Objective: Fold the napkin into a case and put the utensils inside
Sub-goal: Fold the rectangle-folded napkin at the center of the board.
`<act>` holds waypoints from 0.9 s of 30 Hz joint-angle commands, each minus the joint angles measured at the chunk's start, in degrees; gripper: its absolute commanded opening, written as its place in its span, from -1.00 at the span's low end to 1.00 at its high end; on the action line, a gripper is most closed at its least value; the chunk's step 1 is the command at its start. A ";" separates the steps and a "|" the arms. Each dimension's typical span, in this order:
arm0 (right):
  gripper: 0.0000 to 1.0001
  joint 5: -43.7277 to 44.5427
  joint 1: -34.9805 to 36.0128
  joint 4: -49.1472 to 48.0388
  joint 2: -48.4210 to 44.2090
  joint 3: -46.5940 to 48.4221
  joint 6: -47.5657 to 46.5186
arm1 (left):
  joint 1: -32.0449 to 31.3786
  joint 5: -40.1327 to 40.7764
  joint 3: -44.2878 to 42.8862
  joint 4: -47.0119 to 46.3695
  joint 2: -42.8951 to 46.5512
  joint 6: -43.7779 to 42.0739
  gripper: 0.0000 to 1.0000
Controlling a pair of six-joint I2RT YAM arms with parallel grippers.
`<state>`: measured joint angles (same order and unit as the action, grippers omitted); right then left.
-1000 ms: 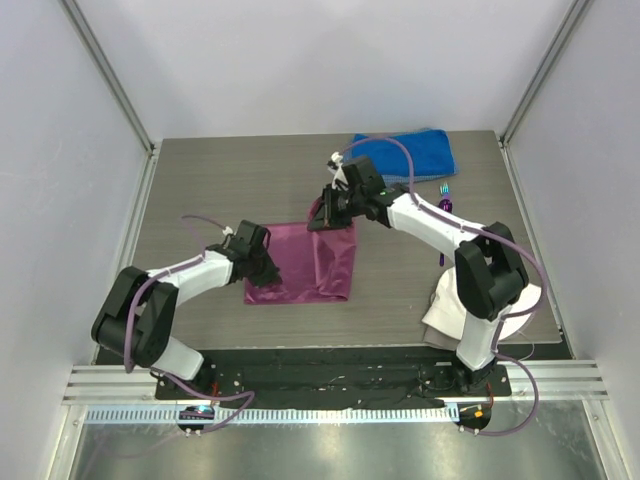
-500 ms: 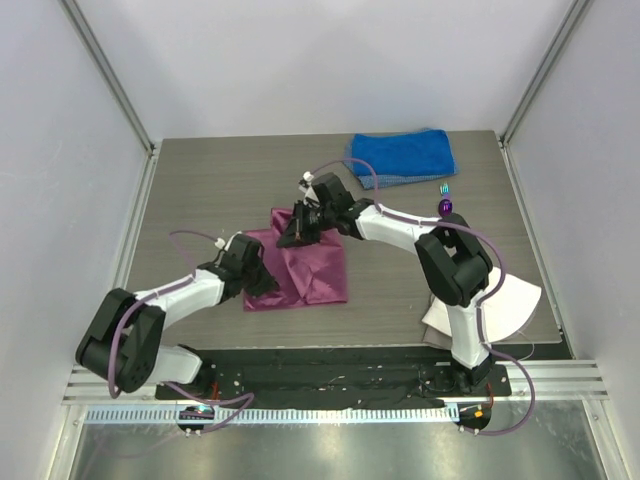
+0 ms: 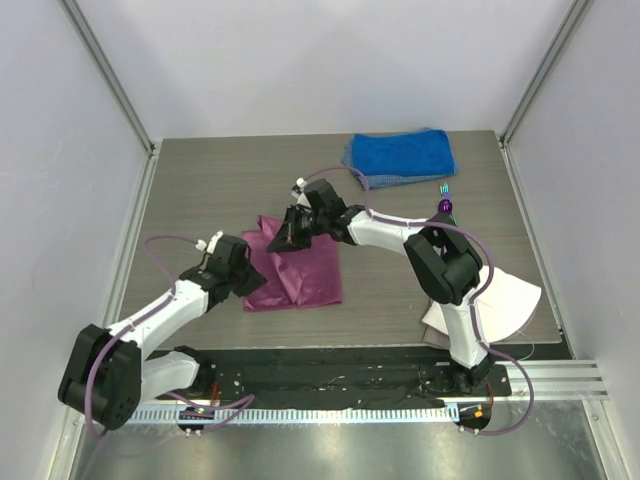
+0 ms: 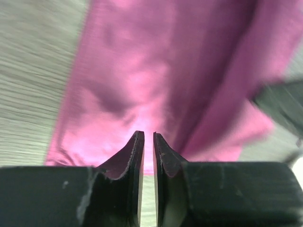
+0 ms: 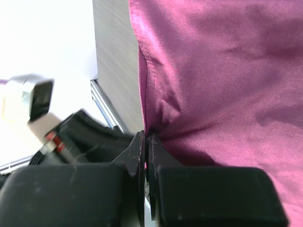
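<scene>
The magenta napkin [image 3: 305,272] lies partly folded on the table, with a raised flap at its far left. My right gripper [image 3: 286,236] is shut on the edge of that flap, and the cloth [image 5: 222,80] is pinched between its tips [image 5: 146,135]. My left gripper [image 3: 254,279] sits at the napkin's left edge. In the left wrist view its jaws [image 4: 147,135] stand a narrow gap apart with nothing between them, and the cloth [image 4: 156,71] lies just beyond the tips. The purple spoon [image 3: 444,207] and teal fork [image 3: 445,189] lie at the far right.
A thick blue towel [image 3: 400,154] lies at the back right of the table. A white cloth [image 3: 500,300] hangs over the near right edge beside the right arm's base. Metal rails run along the table's left and right sides.
The right gripper has carried the napkin's edge leftward over the cloth. The left gripper has drawn back toward the left, its jaws have parted slightly, and it has let go of the napkin.
</scene>
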<state>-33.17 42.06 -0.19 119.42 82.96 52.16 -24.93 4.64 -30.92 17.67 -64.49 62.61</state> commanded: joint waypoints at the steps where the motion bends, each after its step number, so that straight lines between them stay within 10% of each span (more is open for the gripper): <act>1: -0.98 -1.29 1.53 -3.24 -0.32 1.68 1.54 | 1.55 1.16 0.59 1.32 -3.79 -0.12 -0.70; 27: -0.98 0.38 2.32 -8.51 7.15 5.11 7.60 | 3.92 3.62 4.37 5.02 7.54 -0.74 -0.69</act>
<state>-32.99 44.14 -6.46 127.17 85.45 59.94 -22.59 7.05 -26.59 21.78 -57.28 62.76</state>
